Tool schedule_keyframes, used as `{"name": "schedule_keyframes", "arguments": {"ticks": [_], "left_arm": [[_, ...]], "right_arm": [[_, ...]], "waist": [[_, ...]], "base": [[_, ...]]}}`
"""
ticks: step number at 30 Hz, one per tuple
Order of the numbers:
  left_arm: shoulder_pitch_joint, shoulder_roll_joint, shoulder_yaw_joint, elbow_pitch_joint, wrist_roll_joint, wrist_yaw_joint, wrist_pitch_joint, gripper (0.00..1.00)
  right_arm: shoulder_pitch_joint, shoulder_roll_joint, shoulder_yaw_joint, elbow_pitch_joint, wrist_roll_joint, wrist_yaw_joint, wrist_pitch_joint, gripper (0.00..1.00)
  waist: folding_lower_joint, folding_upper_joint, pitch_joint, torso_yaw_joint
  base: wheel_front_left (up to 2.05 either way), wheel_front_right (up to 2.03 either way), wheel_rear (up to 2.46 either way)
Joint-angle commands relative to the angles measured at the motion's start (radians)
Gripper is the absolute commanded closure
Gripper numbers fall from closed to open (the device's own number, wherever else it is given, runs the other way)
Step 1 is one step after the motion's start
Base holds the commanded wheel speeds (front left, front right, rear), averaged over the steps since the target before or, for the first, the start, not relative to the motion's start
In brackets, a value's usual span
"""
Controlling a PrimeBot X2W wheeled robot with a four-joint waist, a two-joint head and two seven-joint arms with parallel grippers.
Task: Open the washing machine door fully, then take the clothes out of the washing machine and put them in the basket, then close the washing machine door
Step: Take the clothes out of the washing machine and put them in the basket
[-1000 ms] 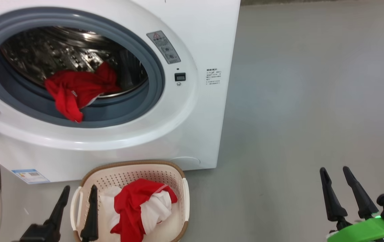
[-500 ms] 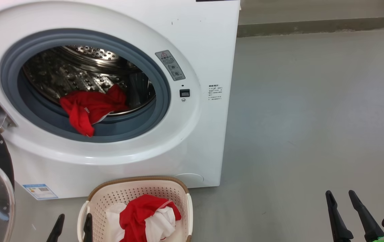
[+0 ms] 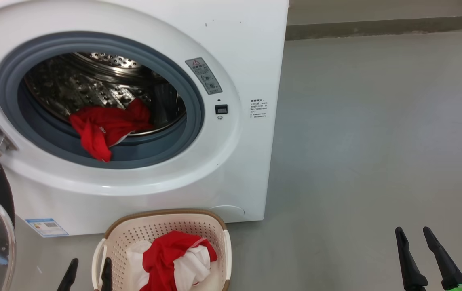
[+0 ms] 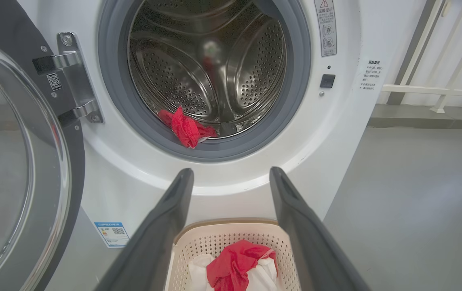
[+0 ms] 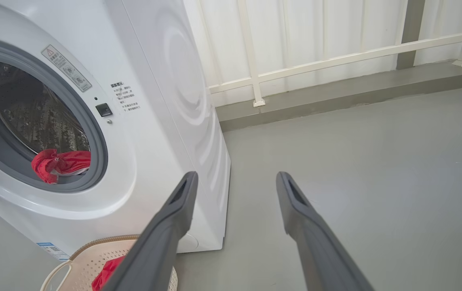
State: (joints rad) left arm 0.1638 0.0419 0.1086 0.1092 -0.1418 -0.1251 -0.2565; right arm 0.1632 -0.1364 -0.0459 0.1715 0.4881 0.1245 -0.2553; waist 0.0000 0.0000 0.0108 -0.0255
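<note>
Hovering close by the basket point(image 3: 166, 215) with the left gripper point(image 4: 231, 171), fingers spread wide and holding nothing. Likewise splayed and empty at the right gripper point(image 3: 412, 231), out over bare floor point(image 3: 376, 141), well apart from the washing machine point(image 3: 239, 48). Lying in the basket, one red-and-white bundle of clothes point(image 3: 174, 258). Draped over the grey gasket point(image 3: 174, 141) at the drum mouth, a red garment point(image 3: 101, 127) (half in, half out). Swung open on the left, the washing machine door point(image 4: 12, 161). Likely to go wrong from here: pinching gasket rubber along with fabric, snagging cloth on the lip, or clipping the open door while reaching in beside it.
</note>
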Motion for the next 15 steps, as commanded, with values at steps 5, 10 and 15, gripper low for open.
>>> {"name": "schedule_keyframes", "arguments": {"ticks": [5, 10, 15], "left_arm": [[-0.065, 0.008, 0.013, -0.002, 0.009, 0.000, -0.005, 0.00], [-0.144, 0.008, 0.002, 0.057, 0.041, 0.007, -0.005, 0.00], [-0.267, 0.019, 0.011, 0.141, 0.058, 0.020, -0.005, 0.00]], "right_arm": [[-0.033, -0.012, 0.028, -0.028, -0.008, 0.006, -0.006, 0.00], [-0.075, -0.004, 0.036, -0.030, -0.006, 0.006, -0.006, 0.00], [-0.127, 0.001, 0.043, -0.033, -0.004, 0.006, -0.006, 0.00]], "waist": [[0.0000, 0.0000, 0.037, 0.003], [0.0000, 0.0000, 0.096, -0.002], [0.0000, 0.0000, 0.167, -0.012]], "base": [[0.00, 0.00, 0.00], [0.00, 0.00, 0.00], [0.00, 0.00, 0.00]]}}
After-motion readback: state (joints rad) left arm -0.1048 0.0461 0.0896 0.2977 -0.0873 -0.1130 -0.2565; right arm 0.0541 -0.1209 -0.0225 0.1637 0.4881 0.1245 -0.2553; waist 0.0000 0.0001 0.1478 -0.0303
